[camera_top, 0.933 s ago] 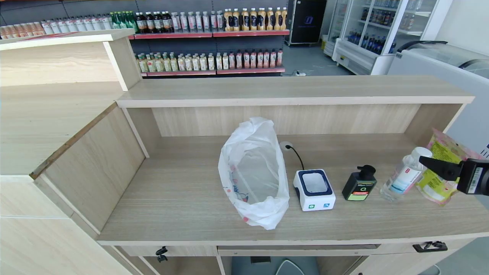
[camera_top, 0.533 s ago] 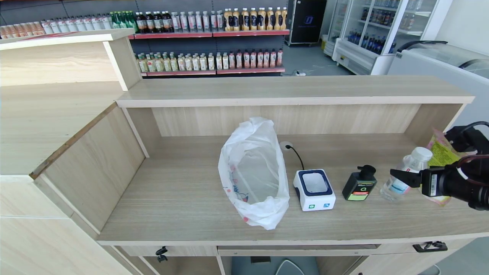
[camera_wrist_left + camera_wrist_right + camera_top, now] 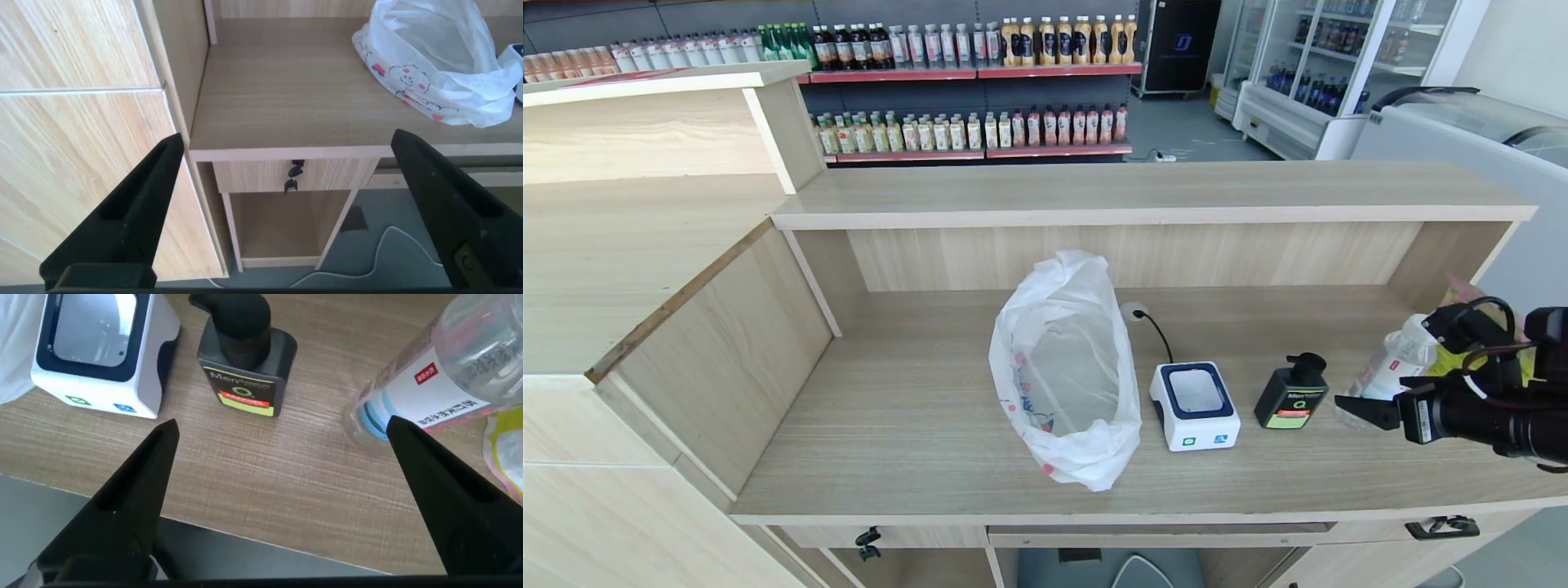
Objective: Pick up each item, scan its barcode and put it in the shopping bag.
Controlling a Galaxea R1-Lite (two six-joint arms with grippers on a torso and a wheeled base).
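A white plastic shopping bag point(image 3: 1066, 371) lies open at the middle of the counter. To its right come a white and blue scanner point(image 3: 1194, 406), a dark pump bottle point(image 3: 1291, 394), a clear bottle point(image 3: 1392, 363) standing upright, and a yellow-green pouch point(image 3: 1452, 365) partly behind my right arm. My right gripper point(image 3: 1364, 411) hovers open in front of the clear bottle, just right of the pump bottle. In the right wrist view the open gripper point(image 3: 282, 433) has the pump bottle point(image 3: 245, 363), scanner point(image 3: 98, 351) and clear bottle point(image 3: 441, 376) ahead of it. My left gripper point(image 3: 286, 143) hangs open below the counter's front left, with the bag point(image 3: 437, 61) beyond it.
The counter point(image 3: 915, 425) has a raised back wall and a side wall on the left. A black cable point(image 3: 1156, 331) runs from the scanner to the back. Drawers with a key point(image 3: 292, 174) sit under the front edge. Shelves of drinks stand far behind.
My right arm has swung left and toward the counter's front, from beside the clear bottle's cap to in front of that bottle near the pump bottle. The items have not moved.
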